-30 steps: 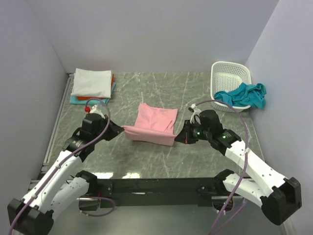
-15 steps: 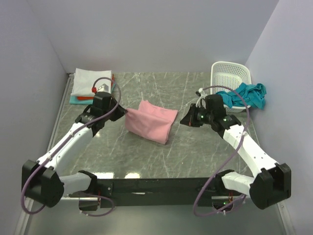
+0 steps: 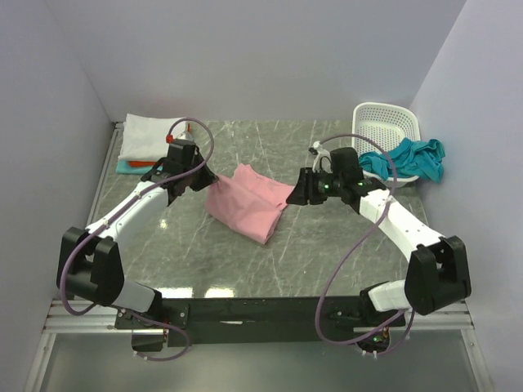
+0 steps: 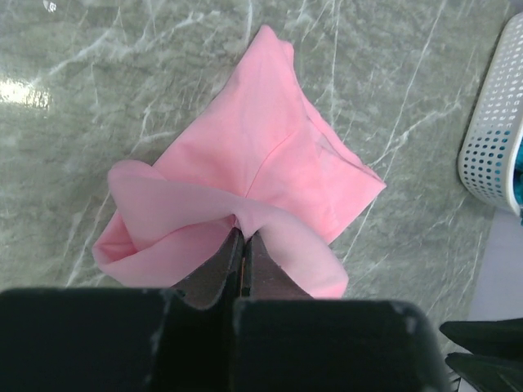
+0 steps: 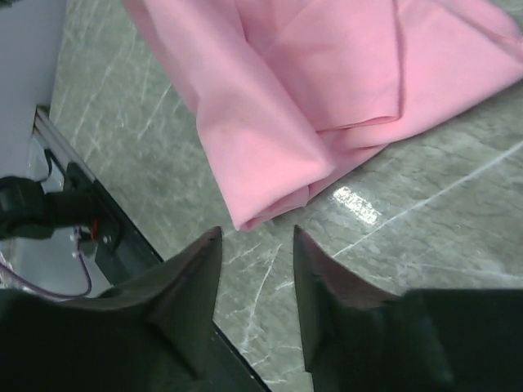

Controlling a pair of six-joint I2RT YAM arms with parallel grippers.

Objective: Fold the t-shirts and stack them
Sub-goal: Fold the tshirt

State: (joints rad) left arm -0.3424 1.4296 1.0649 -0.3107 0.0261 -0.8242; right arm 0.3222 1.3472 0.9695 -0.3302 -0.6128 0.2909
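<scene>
Top external view: the pink t-shirt (image 3: pixel 245 204) lies loosely folded and rumpled at the middle of the frame on the table (image 3: pixel 327 261).
Other cloth: a pile of folded t-shirts (image 3: pixel 151 139), white on top, sits at the upper left. A teal t-shirt (image 3: pixel 413 157) hangs over the rim of the basket (image 3: pixel 384 122) at the upper right.
Left gripper (image 4: pixel 243 241): pinched tight on a bunched edge of the pink t-shirt, at the cloth's left side in the top view. Fabric drapes away on both sides of the fingers.
Right gripper (image 5: pixel 257 237): fingers apart and holding nothing, just beside the shirt's right edge, over bare table.
Handling: judged light and limp, with no stiffness. It should sag and trail from a single pinch, and the layers may slide on each other.
Where to hold: probably a second corner or folded edge on the right side, with all layers pinched together so the cloth hangs between two holds.
Risk: carried by one point alone, the fold likely comes undone.
</scene>
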